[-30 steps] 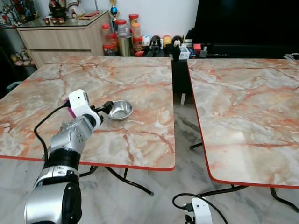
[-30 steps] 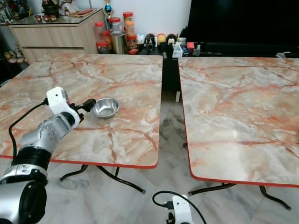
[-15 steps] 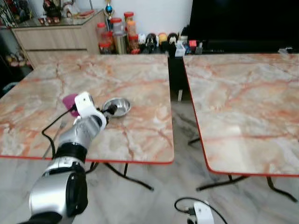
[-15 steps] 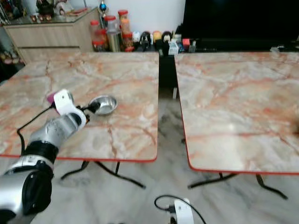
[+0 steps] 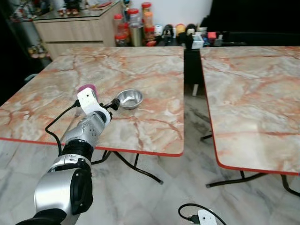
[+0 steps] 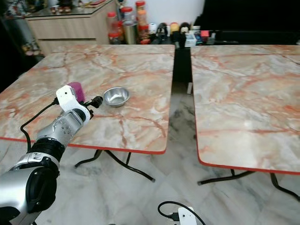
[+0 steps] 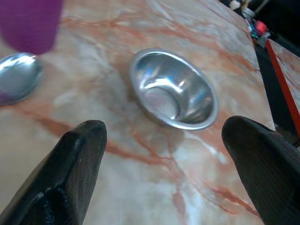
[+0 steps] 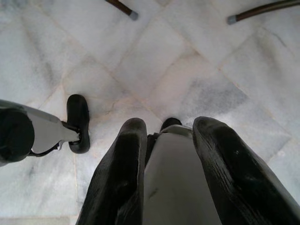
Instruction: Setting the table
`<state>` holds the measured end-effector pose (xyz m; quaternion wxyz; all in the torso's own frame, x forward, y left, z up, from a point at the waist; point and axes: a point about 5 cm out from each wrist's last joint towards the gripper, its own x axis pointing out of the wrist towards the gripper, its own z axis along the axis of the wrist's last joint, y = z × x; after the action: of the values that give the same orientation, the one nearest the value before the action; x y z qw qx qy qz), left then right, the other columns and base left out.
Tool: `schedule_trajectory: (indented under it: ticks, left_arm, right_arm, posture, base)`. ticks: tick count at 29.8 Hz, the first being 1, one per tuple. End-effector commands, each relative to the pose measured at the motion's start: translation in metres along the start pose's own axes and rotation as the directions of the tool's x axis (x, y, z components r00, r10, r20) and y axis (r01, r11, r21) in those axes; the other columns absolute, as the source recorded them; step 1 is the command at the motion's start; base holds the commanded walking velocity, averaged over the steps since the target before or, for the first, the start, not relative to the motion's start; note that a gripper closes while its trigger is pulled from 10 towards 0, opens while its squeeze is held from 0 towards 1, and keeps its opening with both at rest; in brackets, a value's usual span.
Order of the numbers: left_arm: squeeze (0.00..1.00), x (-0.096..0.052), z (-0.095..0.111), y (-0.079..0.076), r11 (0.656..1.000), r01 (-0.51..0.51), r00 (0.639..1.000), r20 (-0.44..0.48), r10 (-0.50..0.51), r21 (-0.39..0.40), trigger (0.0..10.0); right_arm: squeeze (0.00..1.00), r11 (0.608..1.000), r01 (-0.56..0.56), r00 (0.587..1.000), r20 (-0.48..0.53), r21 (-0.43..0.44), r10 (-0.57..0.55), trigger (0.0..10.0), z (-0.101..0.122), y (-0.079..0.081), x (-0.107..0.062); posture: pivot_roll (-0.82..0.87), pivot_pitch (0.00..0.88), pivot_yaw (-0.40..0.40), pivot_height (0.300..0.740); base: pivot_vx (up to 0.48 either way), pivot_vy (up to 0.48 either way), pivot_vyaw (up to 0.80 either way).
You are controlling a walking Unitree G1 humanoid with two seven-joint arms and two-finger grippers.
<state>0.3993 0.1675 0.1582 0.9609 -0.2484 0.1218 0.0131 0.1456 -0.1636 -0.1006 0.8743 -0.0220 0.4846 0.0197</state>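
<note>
A small steel bowl (image 5: 130, 98) sits on the left marble table (image 5: 145, 70), near its front half. My left gripper (image 5: 112, 104) hovers just short of the bowl's near-left rim, open, with nothing between its fingers. In the left wrist view the bowl (image 7: 173, 91) lies ahead of the two wide-spread black fingers (image 7: 70, 164). A purple cup (image 6: 76, 90) stands on the table beside my left wrist, and a steel spoon (image 7: 16, 82) lies close to it. My right gripper (image 8: 168, 136) hangs low over the floor, its fingers a little apart.
A second marble table (image 5: 253, 89) stands to the right across a narrow gap. A wooden sideboard (image 5: 79, 26) and several jars (image 5: 136, 23) line the back wall. Table legs (image 5: 140, 171) stand on the marble floor.
The whole picture has shifted as the head moved. My left gripper stays beside the bowl, a little farther back from its rim. The purple cup still shows beside my wrist.
</note>
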Motion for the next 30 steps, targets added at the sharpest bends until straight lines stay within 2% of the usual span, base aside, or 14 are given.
schedule_trajectory:
  ticks: [1,10,19,26,30]
  left_arm:
    - [0.0,-0.001,0.008,0.001,1.0,-0.001,0.999,0.037,0.0,0.022,10.0]
    - [0.0,-0.001,0.004,0.002,1.0,-0.01,0.999,0.052,0.009,0.008,10.0]
    - [0.0,0.0,0.013,0.003,1.0,-0.018,0.996,0.092,0.019,-0.011,10.0]
    - [0.0,-0.001,0.016,0.004,1.0,-0.02,0.993,0.117,0.022,-0.018,10.0]
    - [0.0,-0.004,0.023,0.004,1.0,0.009,0.98,0.201,-0.014,0.026,10.0]
  right_arm:
    - [0.0,1.0,-0.005,1.0,0.01,0.008,0.005,10.0,0.003,0.003,0.001]
    - [0.0,1.0,-0.011,1.0,0.028,0.015,0.01,10.0,0.01,0.004,0.002]
    - [0.0,1.0,0.002,0.999,0.041,0.002,-0.003,10.0,0.019,-0.004,0.003]
    - [0.0,1.0,0.0,0.999,0.048,-0.011,0.0,10.0,0.023,-0.004,0.004]
    - [0.0,1.0,-0.008,0.999,0.053,-0.029,0.01,10.0,0.027,-0.001,0.005]
  posture:
    - [0.0,0.05,0.074,0.719]
    - [-0.01,0.035,0.067,0.719]
    - [-0.02,0.007,0.053,0.719]
    - [-0.01,0.001,0.046,0.719]
    - [-0.01,0.0,0.047,0.719]
  base:
    - [0.0,0.0,0.0]
    - [0.0,0.0,0.0]
    - [0.0,0.0,0.0]
    - [0.0,0.0,0.0]
    - [0.194,0.0,0.0]
